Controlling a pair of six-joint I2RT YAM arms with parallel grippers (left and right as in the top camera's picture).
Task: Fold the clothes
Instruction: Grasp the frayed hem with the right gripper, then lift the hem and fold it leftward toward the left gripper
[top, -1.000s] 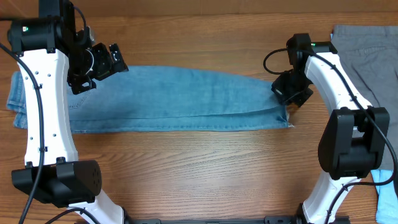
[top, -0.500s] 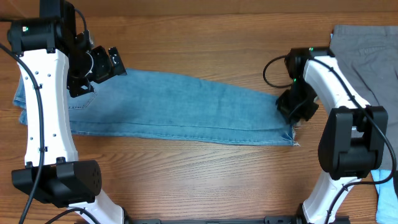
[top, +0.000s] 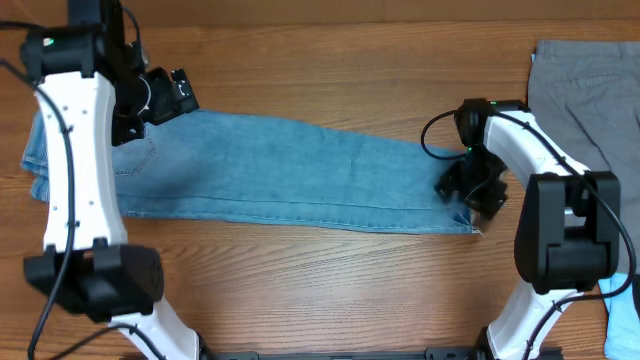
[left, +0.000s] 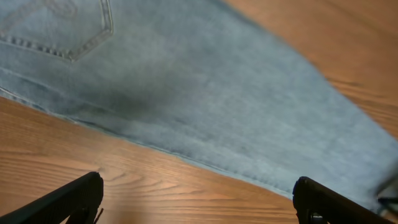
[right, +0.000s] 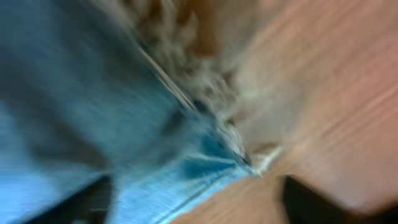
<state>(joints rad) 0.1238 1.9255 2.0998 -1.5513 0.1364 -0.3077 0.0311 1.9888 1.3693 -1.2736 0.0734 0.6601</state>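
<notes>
Light-blue denim jeans (top: 300, 175) lie folded lengthwise across the table, waist at the left and frayed hem at the right. My left gripper (top: 165, 95) hovers open above the waist end. In the left wrist view the jeans (left: 186, 81) and a stitched back pocket (left: 62, 31) lie ahead, and the left gripper (left: 199, 202) is wide open over bare wood. My right gripper (top: 470, 190) sits low at the hem end. The right wrist view is blurred: the jeans' hem (right: 155, 137) lies between the spread fingers of the right gripper (right: 199, 199), which is open. Grey trousers (top: 590, 90) lie at the far right.
A light-blue cloth (top: 625, 310) shows at the front right corner, beside the right arm's base. Bare wooden table (top: 320, 290) runs along the front, between the two arm bases.
The right gripper carried the hem end toward the front edge, then opened and let it go. The left gripper drifted slightly toward the back, still open.
</notes>
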